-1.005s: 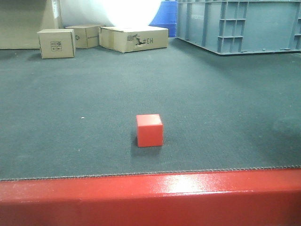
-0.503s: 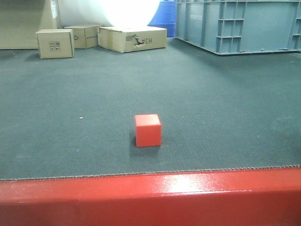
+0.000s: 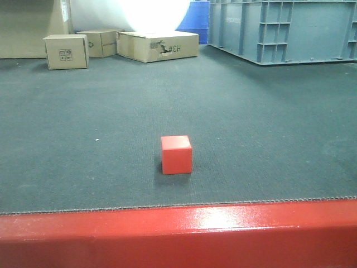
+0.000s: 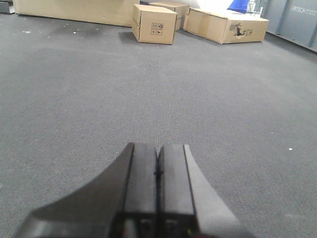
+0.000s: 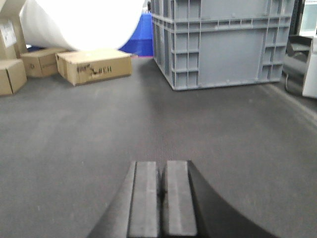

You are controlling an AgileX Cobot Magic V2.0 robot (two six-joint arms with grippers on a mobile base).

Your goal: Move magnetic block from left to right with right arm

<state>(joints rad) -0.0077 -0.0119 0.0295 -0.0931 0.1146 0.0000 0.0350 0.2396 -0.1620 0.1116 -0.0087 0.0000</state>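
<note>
We see the grey crate [image 3: 284,30] cut off by the top and right edges of the front view, and the large tan box [image 3: 28,28] at far left cut by the top and left edges, while a white glare [image 3: 150,14] washes out whatever stands behind the cardboard boxes [image 3: 159,46]. In both wrist views the bottom edge cuts off the left gripper [image 4: 158,173] and the right gripper [image 5: 162,188], so we see nothing of the arms behind them. The printing on the small box [image 3: 66,51] is too small for us to read.
</note>
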